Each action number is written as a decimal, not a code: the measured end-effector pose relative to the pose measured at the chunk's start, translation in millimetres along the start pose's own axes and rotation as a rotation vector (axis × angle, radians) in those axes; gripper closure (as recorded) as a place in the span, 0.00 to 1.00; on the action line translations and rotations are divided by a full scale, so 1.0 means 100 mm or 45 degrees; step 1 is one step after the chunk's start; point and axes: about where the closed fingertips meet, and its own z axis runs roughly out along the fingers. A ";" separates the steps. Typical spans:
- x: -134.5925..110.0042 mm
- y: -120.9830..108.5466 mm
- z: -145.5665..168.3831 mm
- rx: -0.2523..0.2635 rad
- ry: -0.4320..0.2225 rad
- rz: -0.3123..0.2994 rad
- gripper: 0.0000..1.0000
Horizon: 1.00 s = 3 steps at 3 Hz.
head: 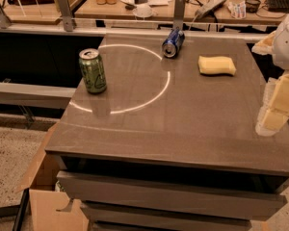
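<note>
Gripper hangs at the table's right edge, near the front; it is open. Sponge lies nearest it, farther back. Green can stands upright at left. Blue can lies on its side by the far edge.

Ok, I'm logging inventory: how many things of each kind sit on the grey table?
Cans: 2, the green can upright, the blue can on its side.
Sponges: 1, the yellow sponge.
Total: 3.
The pincer is over the right edge of the table, nearest the yellow sponge.
</note>
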 end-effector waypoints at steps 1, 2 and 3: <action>0.01 -0.02 0.00 0.007 -0.006 0.007 0.00; 0.19 -0.29 -0.04 0.131 -0.103 0.143 0.00; 0.64 -0.80 -0.10 0.301 -0.218 0.334 0.00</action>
